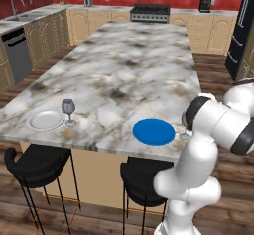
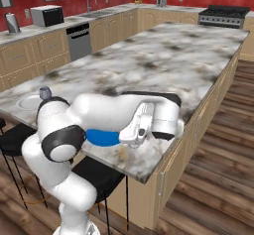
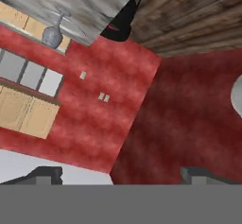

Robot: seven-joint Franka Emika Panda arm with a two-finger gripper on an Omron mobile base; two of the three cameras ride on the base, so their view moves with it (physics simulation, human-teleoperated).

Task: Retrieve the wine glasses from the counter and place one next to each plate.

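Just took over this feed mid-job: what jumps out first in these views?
The white arm folds low over the near edge of the marble island counter, partly hiding the blue plate and the glass at its right. To the left, a wine glass stands just right of the white plate. The fingers are spread wide, holding nothing.

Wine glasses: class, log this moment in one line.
wine glass beside white plate | second glass beside blue plate | gripper open, empty
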